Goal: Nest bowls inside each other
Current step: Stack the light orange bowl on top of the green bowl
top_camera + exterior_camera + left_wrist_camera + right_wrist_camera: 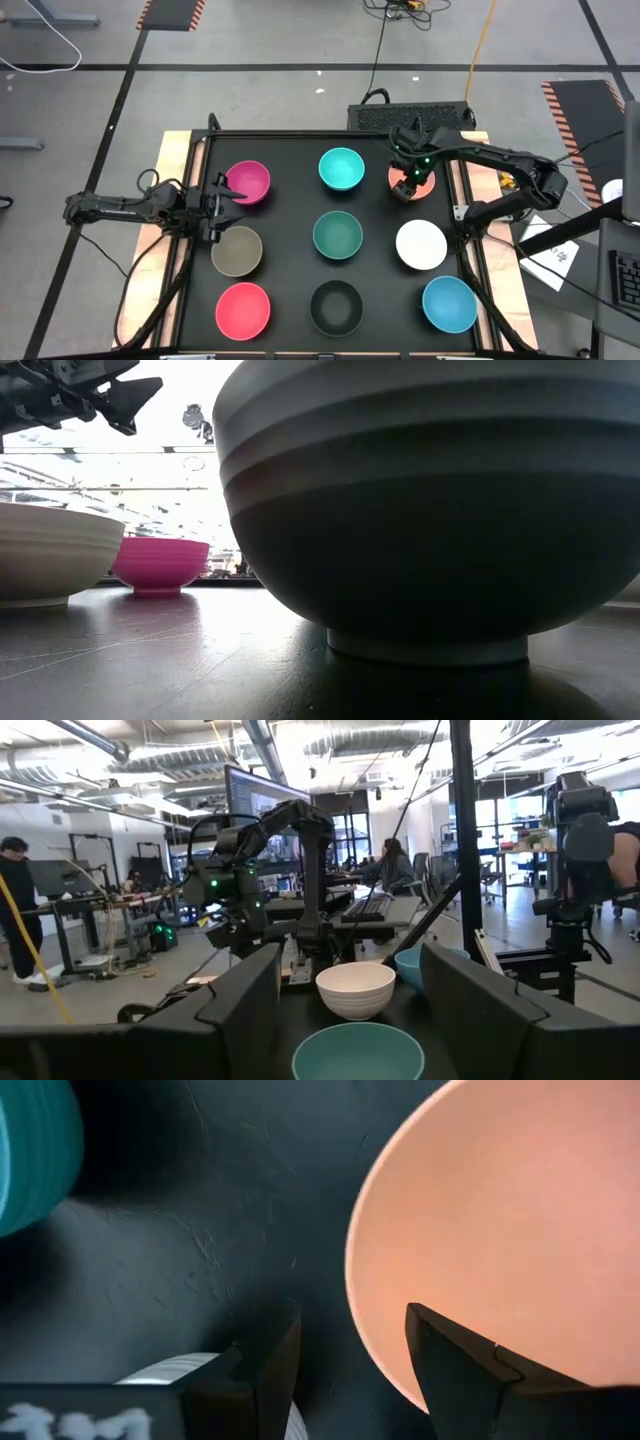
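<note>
Salmon-orange bowl (500,1230) rim between open right gripper (350,1370) fingers (450,1360).

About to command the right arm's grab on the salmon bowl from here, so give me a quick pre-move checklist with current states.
1. Right pincer open: ok; its fingers stand apart in the right wrist view.
2. Right pincer lined up on the salmon-orange bowl: ok; one finger is over the bowl's inside, the other outside the rim.
3. Rim actually between the fingers at grasp height: cannot tell; the height above the rim is not clear.
4. Salmon-orange bowl empty: ok; nothing shows inside it.
5. Left pincer out of the way: ok; it hangs open at the table's left side, between the magenta bowl and the olive-grey bowl.
6. Turquoise bowl clear of the right arm: ok; it stands apart.
</note>
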`<act>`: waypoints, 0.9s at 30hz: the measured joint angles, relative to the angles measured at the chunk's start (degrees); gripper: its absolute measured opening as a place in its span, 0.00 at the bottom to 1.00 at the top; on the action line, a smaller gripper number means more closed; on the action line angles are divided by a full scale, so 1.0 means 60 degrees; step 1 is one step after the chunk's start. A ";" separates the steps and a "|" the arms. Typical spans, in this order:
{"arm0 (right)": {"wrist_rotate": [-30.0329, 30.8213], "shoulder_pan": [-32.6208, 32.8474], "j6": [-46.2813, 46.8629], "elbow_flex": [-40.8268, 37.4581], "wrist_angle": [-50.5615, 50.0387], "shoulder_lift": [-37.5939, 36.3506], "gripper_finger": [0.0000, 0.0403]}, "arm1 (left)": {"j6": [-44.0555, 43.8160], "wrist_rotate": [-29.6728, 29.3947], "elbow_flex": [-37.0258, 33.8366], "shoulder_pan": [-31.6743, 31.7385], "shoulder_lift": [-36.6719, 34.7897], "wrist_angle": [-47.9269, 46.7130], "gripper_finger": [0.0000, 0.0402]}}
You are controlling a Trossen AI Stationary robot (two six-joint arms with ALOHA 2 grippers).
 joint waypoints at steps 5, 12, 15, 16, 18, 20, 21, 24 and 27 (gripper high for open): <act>0.0453 0.0080 0.0026 0.0000 -0.0051 0.0496 0.44 | 0.0005 0.0004 0.0000 0.0001 0.0000 -0.0003 0.61; 0.0932 0.0037 -0.0047 -0.0004 0.0138 0.1012 0.44 | 0.0008 0.0007 0.0000 0.0000 0.0000 -0.0035 0.61; 0.0950 0.0033 -0.0192 -0.0004 0.0167 0.1171 0.44 | 0.0031 0.0019 0.0000 0.0001 0.0003 -0.0086 0.61; 0.0948 0.0033 -0.0254 -0.0004 0.0188 0.1195 0.44 | 0.0034 0.0073 0.0000 0.0004 0.0000 -0.0103 0.61; 0.0948 0.0036 -0.0295 -0.0004 0.0299 0.1276 0.44 | 0.0038 0.0314 0.0000 0.0000 0.0000 -0.0157 0.61; 0.0950 0.0036 -0.0313 -0.0007 0.0454 0.1326 0.44 | 0.0036 0.0491 0.0000 0.0000 0.0002 -0.0157 0.61; 0.0960 0.0036 -0.0345 -0.0007 0.0551 0.1318 0.43 | 0.0035 0.0498 0.0000 0.0000 0.0004 -0.0157 0.61; 0.1002 0.0036 -0.0577 -0.0007 0.0883 0.1315 0.42 | 0.0077 0.0497 0.0000 0.0000 0.0004 -0.0157 0.61; 0.1006 0.0036 -0.0780 -0.0007 0.1221 0.1315 0.36 | 0.0096 0.0495 0.0000 0.0000 0.0004 -0.0160 0.61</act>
